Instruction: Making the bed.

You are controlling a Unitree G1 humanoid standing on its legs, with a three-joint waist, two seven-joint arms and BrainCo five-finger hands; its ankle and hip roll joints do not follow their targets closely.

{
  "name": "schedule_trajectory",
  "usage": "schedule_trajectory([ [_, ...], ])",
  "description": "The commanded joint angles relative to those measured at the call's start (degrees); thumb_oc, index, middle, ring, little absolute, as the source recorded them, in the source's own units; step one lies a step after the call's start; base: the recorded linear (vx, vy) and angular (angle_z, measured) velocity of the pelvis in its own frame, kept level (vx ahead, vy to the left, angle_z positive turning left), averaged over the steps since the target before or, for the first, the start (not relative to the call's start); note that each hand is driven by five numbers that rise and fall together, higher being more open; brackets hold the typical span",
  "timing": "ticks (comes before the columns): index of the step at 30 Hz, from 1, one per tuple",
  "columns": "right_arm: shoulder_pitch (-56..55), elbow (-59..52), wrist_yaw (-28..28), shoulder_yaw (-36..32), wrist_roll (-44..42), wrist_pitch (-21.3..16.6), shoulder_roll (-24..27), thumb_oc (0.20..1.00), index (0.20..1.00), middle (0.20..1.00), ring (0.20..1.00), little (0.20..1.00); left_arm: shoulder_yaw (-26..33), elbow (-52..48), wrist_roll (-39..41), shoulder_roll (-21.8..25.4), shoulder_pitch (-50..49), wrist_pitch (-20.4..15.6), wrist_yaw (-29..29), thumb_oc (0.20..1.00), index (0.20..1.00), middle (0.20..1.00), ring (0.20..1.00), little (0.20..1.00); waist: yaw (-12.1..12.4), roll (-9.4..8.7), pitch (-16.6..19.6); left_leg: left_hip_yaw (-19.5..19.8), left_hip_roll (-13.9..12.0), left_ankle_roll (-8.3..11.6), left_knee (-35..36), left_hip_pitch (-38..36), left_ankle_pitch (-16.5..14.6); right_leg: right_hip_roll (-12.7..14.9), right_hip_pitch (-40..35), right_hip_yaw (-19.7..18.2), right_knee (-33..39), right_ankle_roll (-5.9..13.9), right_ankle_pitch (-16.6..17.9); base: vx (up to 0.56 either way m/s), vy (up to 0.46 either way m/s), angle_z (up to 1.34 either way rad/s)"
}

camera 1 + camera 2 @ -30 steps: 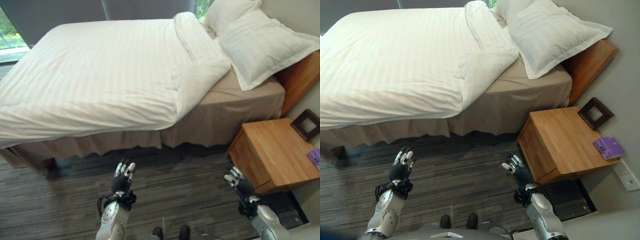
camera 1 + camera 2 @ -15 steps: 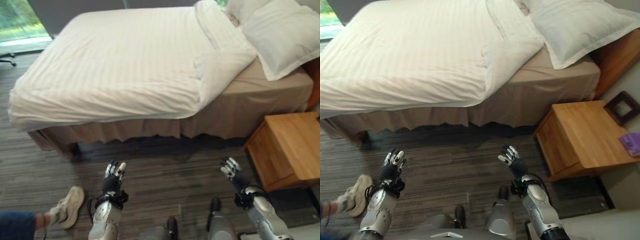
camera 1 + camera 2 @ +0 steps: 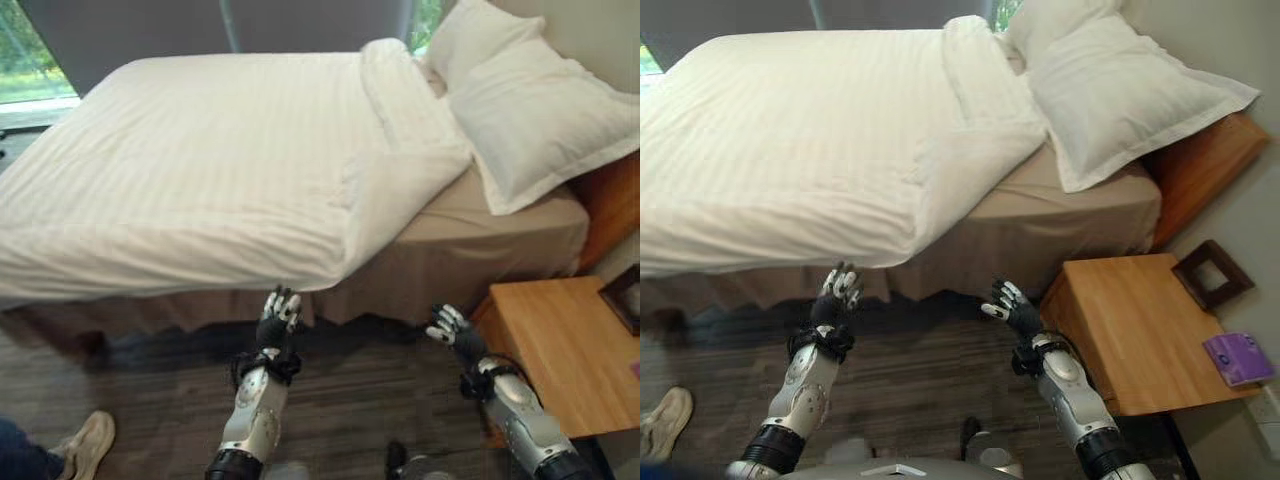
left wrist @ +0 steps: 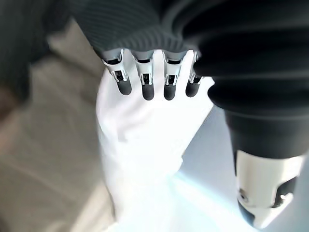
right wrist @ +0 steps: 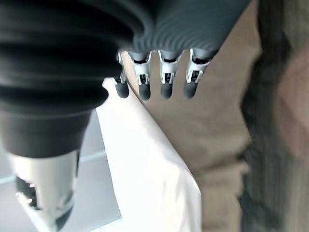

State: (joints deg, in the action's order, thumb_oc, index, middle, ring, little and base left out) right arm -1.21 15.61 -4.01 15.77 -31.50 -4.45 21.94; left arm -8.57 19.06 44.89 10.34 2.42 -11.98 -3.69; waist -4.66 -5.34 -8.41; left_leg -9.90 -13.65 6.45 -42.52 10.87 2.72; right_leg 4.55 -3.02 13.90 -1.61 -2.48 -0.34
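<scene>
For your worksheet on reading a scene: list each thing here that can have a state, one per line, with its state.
Duvet: spread flat, near head corner folded back.
Pillows: stacked against the headboard.
Left hand: open, empty, raised below the duvet edge.
Right hand: open, empty.

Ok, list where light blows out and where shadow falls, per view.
Left wrist view: the white striped duvet glares blank past the left hand. Right wrist view: the duvet is bright but keeps shading. Left eye view: deep shadow on the grey plank floor below the beige bed skirt.
</scene>
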Motion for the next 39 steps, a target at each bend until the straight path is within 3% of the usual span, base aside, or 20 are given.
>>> schedule_trajectory([
  [1,1.6,-3.9,1.0,-1.0,-0.6,-3.5,1.9,1.0,1.0,1.0,1.0,1.0,2.1,-3.4,1.1,2.2,1.9,-3.3,0.6,1.0,1.0,1.0,1.0,1.0,-0.1,-0.03,-2.1,-4.0,0.3,1.2,11.6,-7.8,3.3,1.8,-0.7,-0.7,6.6,6.17,4.1,0.34,0.033,-0.05],
  [2,-0.3,-3.6,0.7,-2.4,-0.8,-3.8,2.0,1.0,1.0,1.0,1.0,1.0,2.6,-3.4,0.0,2.7,1.1,-3.5,0.5,1.0,1.0,1.0,1.0,1.0,0.1,0.57,-2.1,-4.9,0.8,0.81,19.9,-6.8,2.1,1.7,-1.7,-0.8,6.6,6.93,3.6,0.22,0.043,-0.11],
  [3,-0.3,-3.6,0.7,-2.4,-0.8,-3.8,2.0,1.0,1.0,1.0,1.0,1.0,2.6,-3.4,-0.1,2.7,1.1,-3.5,0.4,1.0,1.0,1.0,1.0,1.0,0.2,0.34,-2.0,-5.1,1.1,0.7,20.5,-7.1,2.4,2.0,-1.7,-0.9,6.6,7.0,3.6,0.34,0.086,-0.07],
  [5,-2.4,-3.5,0.2,-3.0,0.3,-3.9,1.6,1.0,1.0,1.0,1.0,1.0,4.9,-2.6,-2.7,3.9,-0.8,-4.0,-0.2,1.0,1.0,1.0,1.0,1.0,1.2,1.55,-1.6,-2.5,4.9,0.6,35.5,-6.2,3.3,1.6,-3.7,-1.4,6.6,8.15,2.2,0.4,0.137,-0.15],
  [9,-2.9,-3.7,-0.2,-3.6,0.3,-3.9,1.0,1.0,1.0,1.0,1.0,1.0,7.3,-3.2,-3.6,4.9,-2.4,-4.2,-0.9,1.0,1.0,1.0,1.0,1.0,2.5,2.47,-1.0,-0.1,6.1,1.28,42.4,-6.2,6.8,0.9,-5.6,-2.3,6.6,8.48,1.2,0.26,0.091,-0.24],
  [13,-3.0,-3.8,0.1,-4.4,0.2,-4.0,-0.2,1.0,1.0,1.0,1.0,1.0,7.9,-1.6,-4.4,5.6,-2.8,-4.1,-0.8,1.0,1.0,1.0,1.0,1.0,2.6,2.28,0.1,0.2,7.7,-0.36,42.5,-8.9,4.3,1.6,-7.9,-2.5,6.6,9.38,0.3,0.25,0.18,-0.4],
  [14,-2.8,-4.2,0.5,-5.6,-1.3,-4.1,-1.2,1.0,1.0,1.0,1.0,1.0,7.8,-1.2,-5.0,5.9,-2.8,-3.4,-1.0,1.0,1.0,1.0,1.0,1.0,2.4,2.06,0.8,-1.5,9.1,-2.22,43.0,-10.9,1.9,3.5,-7.6,-2.2,3.1,10.64,0.8,0.22,0.287,0.05],
  [16,-2.3,-4.3,0.6,-5.3,-1.0,-4.0,-1.4,1.0,1.0,1.0,1.0,1.0,7.8,-1.6,-5.3,6.3,-2.9,-3.5,-1.3,1.0,1.0,1.0,1.0,1.0,2.7,2.1,0.6,-2.6,9.3,-2.88,43.6,-12.0,1.5,4.2,-5.7,-2.5,-1.6,11.13,1.5,0.1,0.232,0.12],
  [17,1.0,-4.4,1.5,-4.6,2.8,-3.6,-0.5,1.0,1.0,1.0,1.0,1.0,7.2,-2.0,-6.8,7.8,-2.4,-3.2,-1.6,1.0,1.0,1.0,1.0,1.0,2.9,2.58,-1.0,-3.8,9.5,-4.17,44.2,-13.5,0.7,6.0,0.3,-2.3,-11.8,13.1,4.6,0.05,0.202,-0.27],
  [18,3.0,-4.2,2.5,-4.3,4.7,-3.4,0.2,1.0,1.0,1.0,1.0,1.0,6.9,-2.1,-6.9,8.2,-2.2,-3.0,-1.6,1.0,1.0,1.0,1.0,1.0,3.1,2.52,-1.3,-3.8,9.6,-4.33,44.8,-14.1,0.5,6.6,2.3,-2.7,-13.8,13.47,5.4,0.1,0.239,-0.29],
  [21,9.8,-3.9,5.8,-4.6,8.6,-2.5,3.2,1.0,1.0,1.0,1.0,1.0,5.6,-2.5,-5.1,8.4,-2.4,-2.4,-0.5,1.0,1.0,1.0,1.0,1.0,3.0,2.19,-1.4,-3.1,10.2,-4.32,47.2,-16.6,-0.2,6.9,5.6,-2.3,-9.0,12.7,6.8,0.13,0.067,0.11],
  [24,16.1,-2.3,7.6,-4.7,9.4,-2.9,6.5,1.0,1.0,1.0,1.0,1.0,3.5,-2.2,-4.0,8.6,-2.3,-1.7,0.7,1.0,1.0,1.0,1.0,1.0,2.5,1.87,-1.7,-1.9,10.6,-4.12,47.5,-17.3,-0.8,5.5,5.9,-3.9,-2.9,12.54,7.3,0.11,-0.027,0.36],
  [25,25.7,1.5,10.5,-3.9,12.0,-3.0,10.1,1.0,1.0,1.0,1.0,1.0,0.2,-2.3,-4.4,9.0,-2.0,-0.7,2.1,1.0,1.0,1.0,1.0,1.0,3.1,0.57,-2.2,0.6,11.2,-4.18,47.5,-17.7,-1.3,3.7,7.2,-8.7,-1.4,12.53,8.4,0.09,-0.051,0.74],
  [29,37.3,7.6,12.0,-0.3,14.7,-2.5,13.1,1.0,1.0,1.0,1.0,1.0,-2.1,-2.2,-2.0,7.6,-3.1,-0.6,3.4,1.0,1.0,1.0,1.0,1.0,4.6,-0.03,-1.1,1.8,11.9,-4.13,47.5,-16.8,-1.5,3.5,4.6,-8.4,3.3,11.93,7.2,0.08,-0.058,0.81],
  [30,46.3,13.3,12.5,2.5,15.5,-2.2,12.7,1.0,1.0,1.0,1.0,1.0,-2.6,-2.9,0.8,6.8,-5.1,0.3,4.7,1.0,1.0,1.0,1.0,1.0,5.7,0.39,-0.8,2.2,11.9,-4.08,47.5,-16.4,-1.5,3.3,3.2,-7.2,5.6,11.75,7.6,0.07,-0.074,0.3],
  [33,53.6,21.4,13.4,5.3,17.0,-1.5,11.1,1.0,1.0,1.0,1.0,1.0,-3.5,-2.9,1.8,6.9,-6.1,0.9,4.9,1.0,1.0,1.0,1.0,1.0,7.0,0.51,-0.5,2.2,11.8,-3.94,47.5,-16.0,-1.4,3.1,2.9,-6.5,6.4,11.64,7.7,0.06,-0.056,0.03],
  [35,62.9,31.1,14.7,10.7,24.2,-0.1,8.6,1.0,1.0,1.0,1.0,1.0,-5.1,-3.7,1.0,8.0,-5.7,1.0,4.8,1.0,1.0,1.0,1.0,1.0,8.6,0.77,-0.7,2.9,11.6,-3.62,47.5,-15.3,-1.1,2.9,2.7,-5.9,6.6,11.31,7.3,0.04,-0.064,0.03],
  [39,68.6,40.8,15.7,14.0,32.0,1.7,5.9,1.0,1.0,1.0,1.0,1.0,-5.7,-4.9,1.5,9.1,-5.4,1.3,5.6,1.0,1.0,1.0,1.0,1.0,9.8,1.58,-1.1,4.5,11.6,-3.33,47.5,-13.7,-0.7,2.9,3.2,-5.5,6.6,10.99,6.8,0.01,-0.054,0.18],
])
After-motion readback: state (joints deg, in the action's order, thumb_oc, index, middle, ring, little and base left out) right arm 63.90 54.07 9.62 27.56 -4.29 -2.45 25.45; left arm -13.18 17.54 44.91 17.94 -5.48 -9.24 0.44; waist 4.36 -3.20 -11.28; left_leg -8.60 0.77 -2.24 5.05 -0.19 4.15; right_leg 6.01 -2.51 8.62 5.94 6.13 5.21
